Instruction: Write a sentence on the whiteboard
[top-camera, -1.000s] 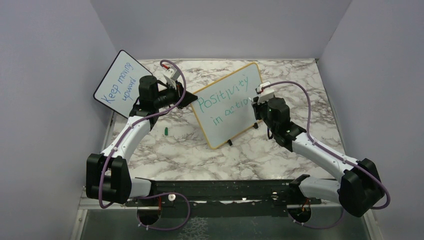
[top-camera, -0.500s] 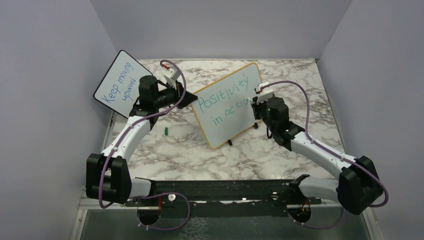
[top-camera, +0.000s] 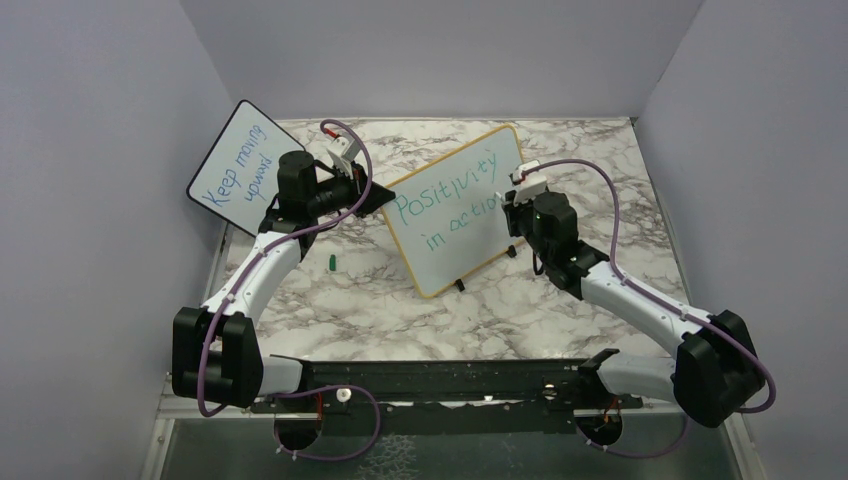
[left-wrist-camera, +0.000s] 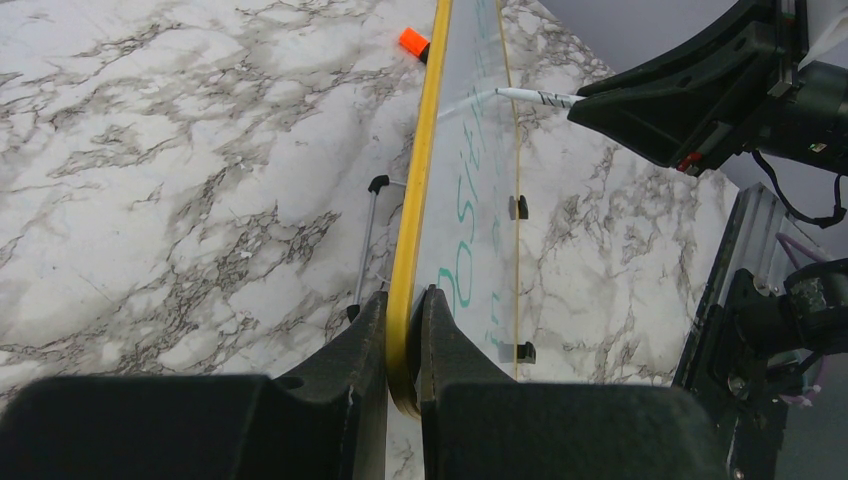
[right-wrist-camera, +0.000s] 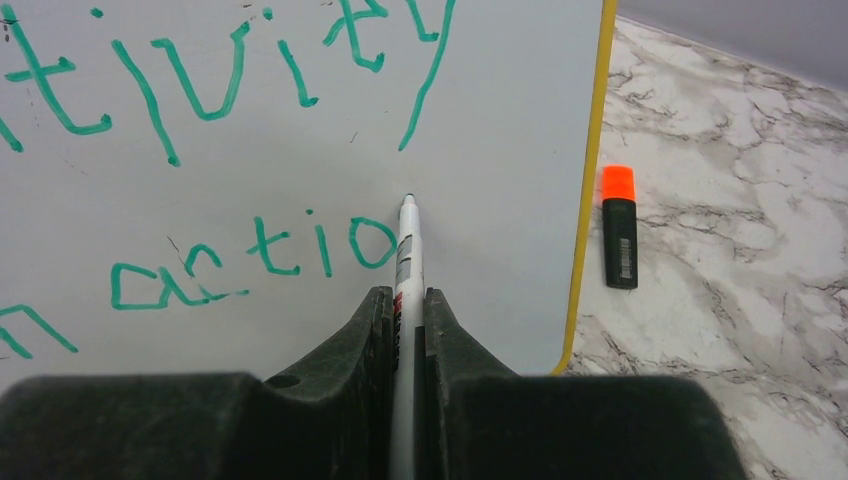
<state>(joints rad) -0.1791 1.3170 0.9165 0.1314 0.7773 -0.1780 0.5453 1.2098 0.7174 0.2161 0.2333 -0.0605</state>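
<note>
The left end effector (left-wrist-camera: 405, 330) is pinched narrow on the yellow frame of the whiteboard (top-camera: 455, 205), one finger on the back and one on the writing face. The board stands tilted on the marble bench (top-camera: 350, 290) and runs straight ahead of those fingers. The right end effector (right-wrist-camera: 408, 310) faces the writing side, closed on a white pen (right-wrist-camera: 406, 250) that sticks out forward between its fingers. The pen's tip is at the board's surface, just past the "o" of "actio". The green sentence (top-camera: 445, 190) spreads above and to one side of that tip, "Positivity" on the upper line. An orange-capped marker (right-wrist-camera: 619, 228) lies on the bench beyond the frame, off to the side of the right fingers and clear of the pen. A small green cap (top-camera: 331, 263) lies on the bench below the left end effector. A smaller board (top-camera: 238, 165) with blue writing stands behind it by the wall.
</note>
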